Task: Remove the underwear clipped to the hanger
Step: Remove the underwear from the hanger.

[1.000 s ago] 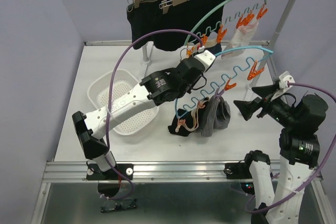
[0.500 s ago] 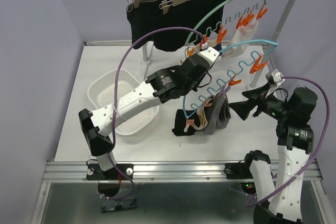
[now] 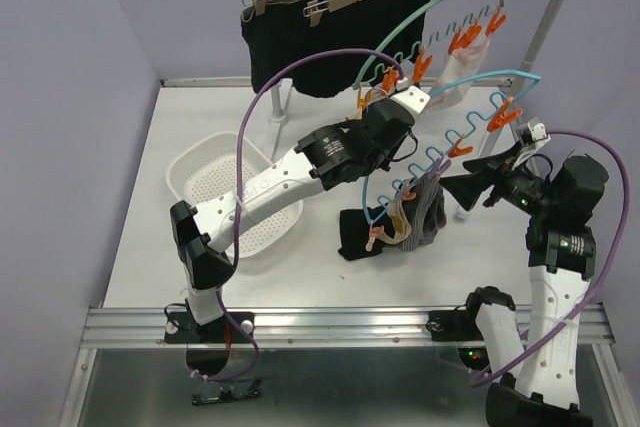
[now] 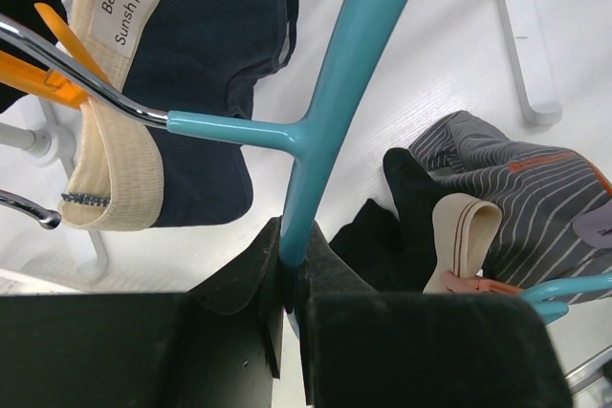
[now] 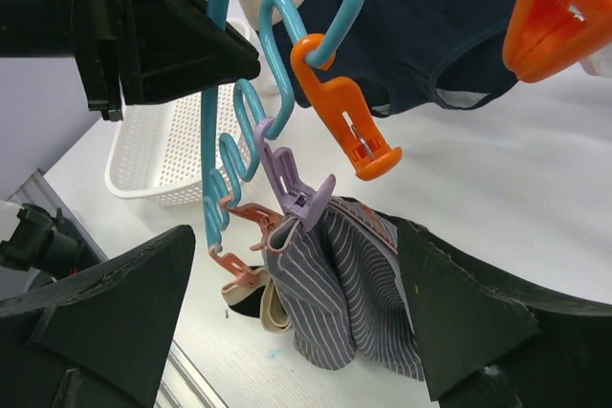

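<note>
**Claws.** The left claw (image 4: 292,269) is closed on the blue clip hanger (image 4: 335,74), with its straight bar pinched just below the T-junction. The right claw (image 5: 296,236) is wide open and holds nothing. Its fingers are set on either side of the grey-striped underwear (image 5: 344,303), apart from it.

**Task thing.** The grey-striped underwear is hung from the hanger's wavy lower run by a purple clip (image 5: 301,203). Just beside that, on the same run, a pink clip (image 5: 239,226) holds a beige waistband (image 5: 253,298). An orange clip (image 5: 349,131) sits higher on the hanger, and nothing is seen in it. Navy underwear (image 5: 430,35) is seen behind the hanger's upper part.

**Risks, as judged:**
- The hanger is held at one point only, so a downward pull could pivot it in the left claw or drag it through the pads.
- The purple clip could be caught along with the cloth, or the hanger wire instead of it, if the right claw is closed too high.
- The clip may not let go, and the cloth would then be stretched or the whole hanger tugged.
- The neighbouring waistband could be snagged and pulled along.

**Hidden or unclear:**
- The pad contact on the bar is masked by the left claw's own body.
- Which hanger carries the navy underwear cannot be told.
- It cannot be told whether the beige waistband and the dark cloth below it are one garment.
- It cannot be told whether the hems under the hanger rest on the table (image 5: 535,169).
</note>
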Available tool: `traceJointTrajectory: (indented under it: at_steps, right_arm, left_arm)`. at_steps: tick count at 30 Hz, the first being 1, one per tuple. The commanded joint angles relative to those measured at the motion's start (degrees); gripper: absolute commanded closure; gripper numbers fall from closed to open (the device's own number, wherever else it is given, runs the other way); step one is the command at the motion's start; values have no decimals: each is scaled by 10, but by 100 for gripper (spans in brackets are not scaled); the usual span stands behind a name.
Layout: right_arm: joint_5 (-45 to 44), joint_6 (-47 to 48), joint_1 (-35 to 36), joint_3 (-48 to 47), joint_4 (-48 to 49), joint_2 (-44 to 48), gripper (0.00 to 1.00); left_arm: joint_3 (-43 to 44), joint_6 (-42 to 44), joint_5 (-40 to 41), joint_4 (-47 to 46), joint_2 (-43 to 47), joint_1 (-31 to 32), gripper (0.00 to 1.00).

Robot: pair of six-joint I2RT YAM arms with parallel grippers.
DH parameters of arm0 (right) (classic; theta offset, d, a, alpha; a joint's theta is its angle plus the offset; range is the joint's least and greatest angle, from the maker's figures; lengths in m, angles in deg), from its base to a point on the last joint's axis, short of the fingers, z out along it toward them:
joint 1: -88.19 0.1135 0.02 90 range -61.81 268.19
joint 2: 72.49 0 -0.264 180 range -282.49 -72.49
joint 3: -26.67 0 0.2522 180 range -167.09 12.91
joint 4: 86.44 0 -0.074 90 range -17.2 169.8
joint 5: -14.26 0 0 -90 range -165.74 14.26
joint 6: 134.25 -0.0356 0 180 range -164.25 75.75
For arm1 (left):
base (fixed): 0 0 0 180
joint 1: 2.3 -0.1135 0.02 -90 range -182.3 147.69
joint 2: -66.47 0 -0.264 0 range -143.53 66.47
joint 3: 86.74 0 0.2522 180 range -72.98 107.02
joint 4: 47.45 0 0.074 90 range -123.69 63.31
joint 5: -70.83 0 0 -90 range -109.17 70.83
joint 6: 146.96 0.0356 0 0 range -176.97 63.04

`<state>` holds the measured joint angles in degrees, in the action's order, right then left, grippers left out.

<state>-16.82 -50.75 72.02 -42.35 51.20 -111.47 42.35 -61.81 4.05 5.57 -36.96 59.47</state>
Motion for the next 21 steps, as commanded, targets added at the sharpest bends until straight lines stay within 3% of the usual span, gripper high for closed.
traceJointTrajectory:
  at_steps: [1, 6, 21]
  right_arm:
    - [-5, -20, -3, 16, 50, -7, 10]
    - [-4, -23, -2, 19, 57, -17, 14]
    - [16, -40, 2, 19, 65, -17, 14]
  left_arm:
    - [52, -18, -1, -31, 12, 3, 100]
    - [54, -19, 1, -28, 10, 4, 100]
    - [82, -20, -2, -18, -4, 7, 100]
